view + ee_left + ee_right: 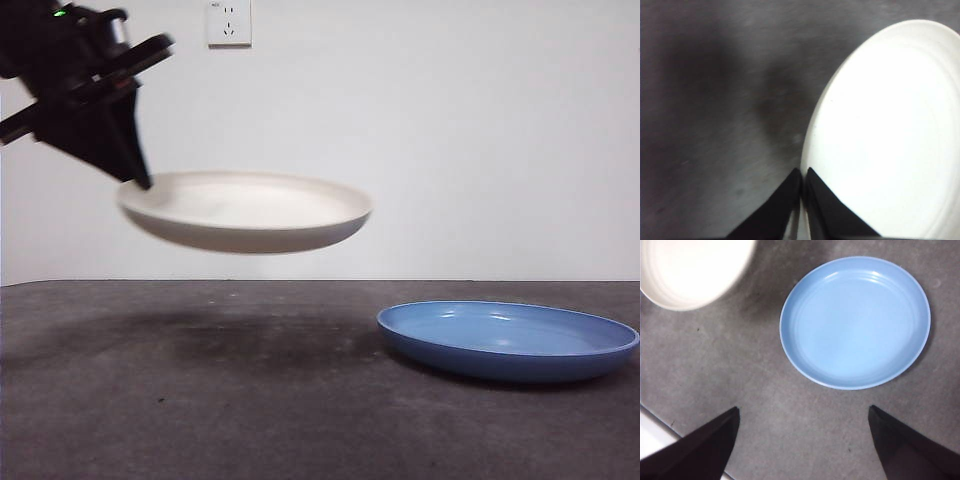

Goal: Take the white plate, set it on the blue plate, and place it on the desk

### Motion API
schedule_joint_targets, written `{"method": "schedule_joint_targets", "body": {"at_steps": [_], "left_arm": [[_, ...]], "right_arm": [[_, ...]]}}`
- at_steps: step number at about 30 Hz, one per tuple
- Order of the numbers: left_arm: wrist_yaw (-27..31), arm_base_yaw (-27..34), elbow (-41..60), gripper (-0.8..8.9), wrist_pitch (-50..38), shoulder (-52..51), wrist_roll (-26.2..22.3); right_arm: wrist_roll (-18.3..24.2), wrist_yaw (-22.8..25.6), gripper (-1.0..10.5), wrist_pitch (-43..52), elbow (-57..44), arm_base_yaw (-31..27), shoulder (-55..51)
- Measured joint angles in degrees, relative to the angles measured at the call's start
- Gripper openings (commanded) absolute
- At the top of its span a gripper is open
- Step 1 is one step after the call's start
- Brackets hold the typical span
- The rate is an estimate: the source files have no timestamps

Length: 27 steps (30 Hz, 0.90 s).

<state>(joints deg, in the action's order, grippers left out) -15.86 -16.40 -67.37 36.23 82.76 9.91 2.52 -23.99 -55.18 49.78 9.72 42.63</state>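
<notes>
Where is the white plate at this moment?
In the front view the white plate hangs in the air left of centre, clear above the desk, held at its rim by the left pincer. The blue plate lies on the desk, lower right.

1. Evenly and softly lit in front view; pale wall bright, without glare.
2. Broad, soft-edged shadow on the desk (200, 400) beneath the raised white plate (245, 212).
3. Overexposed in left wrist view: plate surface blown out, desk streaked with motion blur.
4. Sharper in right wrist view; faint sheen inside the blue plate (856, 322).
</notes>
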Motion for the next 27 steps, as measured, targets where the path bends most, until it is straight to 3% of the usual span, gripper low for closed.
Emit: {"method": "schedule_joint_targets", "body": {"at_steps": [13, 23, 27], "left_arm": [[-0.2, -12.1, -11.1, 0.15, -4.8, 10.9, 6.1], [0.4, -18.5, -24.9, 0.15, -3.6, 26.2, 7.3], [2.6, -20.3, -29.0, 0.15, -2.1, 31.7, 7.4]], "right_arm": [[-3.2, 3.7, 4.1, -1.6, 5.9, 0.0, -5.3], [-3.9, 10.7, 4.1, -8.2, 17.6, 0.0, -5.4], [-3.9, 10.7, 4.1, -8.8, 19.5, 0.0, -5.4]]}}
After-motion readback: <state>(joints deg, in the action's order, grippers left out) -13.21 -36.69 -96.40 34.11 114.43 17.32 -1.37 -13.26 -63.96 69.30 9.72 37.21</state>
